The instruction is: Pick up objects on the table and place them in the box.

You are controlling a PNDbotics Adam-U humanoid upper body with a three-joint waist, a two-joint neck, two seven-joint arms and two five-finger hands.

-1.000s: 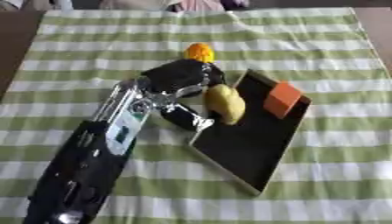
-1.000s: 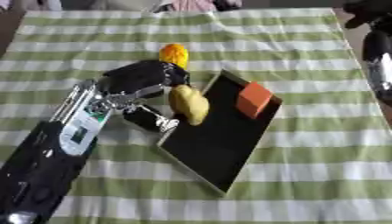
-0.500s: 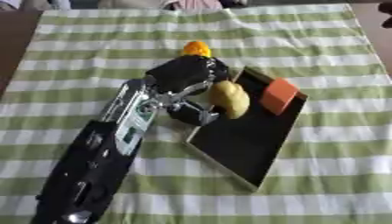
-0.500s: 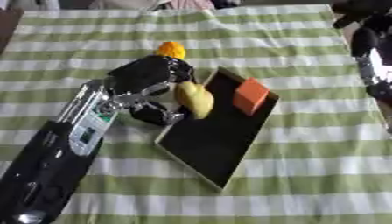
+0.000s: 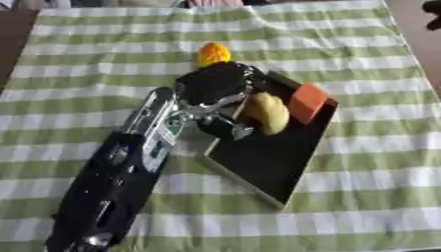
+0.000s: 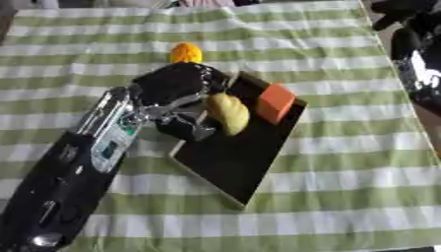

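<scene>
Yellow bread roll, carried further over the black box (image 5: 284, 162) than a second ago, beside the orange block (image 5: 307, 102); left hand (image 5: 215, 88) curled on it; release due; orange fruit (image 5: 213, 53) left outside.

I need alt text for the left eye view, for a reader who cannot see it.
The robot's left hand holds a yellow bread roll over a black tray-like box with an orange block inside. An orange-yellow object lies on the green-striped tablecloth behind the hand.

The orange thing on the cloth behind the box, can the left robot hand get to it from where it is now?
Probably yes: the orange thing lies just beyond the left robot hand, with only bare cloth between, but that hand is around the yellow object over the box.
</scene>
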